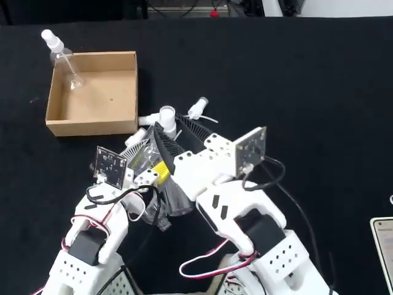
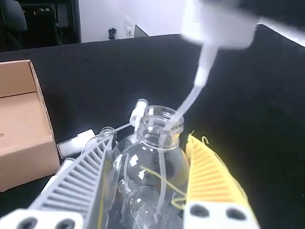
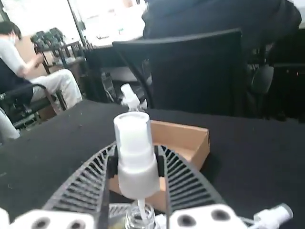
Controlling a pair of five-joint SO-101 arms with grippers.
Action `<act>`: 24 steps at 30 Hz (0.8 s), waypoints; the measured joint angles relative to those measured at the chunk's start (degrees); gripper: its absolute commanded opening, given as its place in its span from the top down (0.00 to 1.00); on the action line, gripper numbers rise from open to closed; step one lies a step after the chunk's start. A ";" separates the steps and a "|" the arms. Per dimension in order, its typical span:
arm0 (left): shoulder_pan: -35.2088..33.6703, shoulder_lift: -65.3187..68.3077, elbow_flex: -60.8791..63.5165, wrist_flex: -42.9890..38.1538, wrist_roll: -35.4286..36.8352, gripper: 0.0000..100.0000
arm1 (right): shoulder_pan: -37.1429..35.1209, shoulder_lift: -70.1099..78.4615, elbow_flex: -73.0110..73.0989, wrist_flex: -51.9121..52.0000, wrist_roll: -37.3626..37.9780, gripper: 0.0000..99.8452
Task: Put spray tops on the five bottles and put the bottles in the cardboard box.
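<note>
My left gripper (image 2: pixel 151 143) is shut on a clear, uncapped bottle (image 2: pixel 150 167), which stands upright between its grey and yellow fingers (image 1: pixel 150 165). Directly above it, my right gripper (image 3: pixel 136 153) is shut on a white spray top (image 3: pixel 135 155) held between black fingers (image 1: pixel 167 128). The top's tube (image 2: pixel 183 109) reaches down into the bottle's neck (image 3: pixel 138 220). The cardboard box (image 1: pixel 92 92) lies at the far left. A capped bottle (image 1: pixel 61 55) leans in its far-left corner.
Loose spray tops (image 1: pixel 199 109) (image 1: pixel 147 120) lie on the black table just beyond the grippers. A second uncapped bottle neck (image 2: pixel 107 132) shows beside the held bottle. A flat white object (image 1: pixel 384 239) sits at the table's right edge.
</note>
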 measured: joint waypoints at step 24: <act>0.00 0.00 0.00 0.00 0.00 0.92 | -0.88 7.47 -1.85 0.62 0.35 0.98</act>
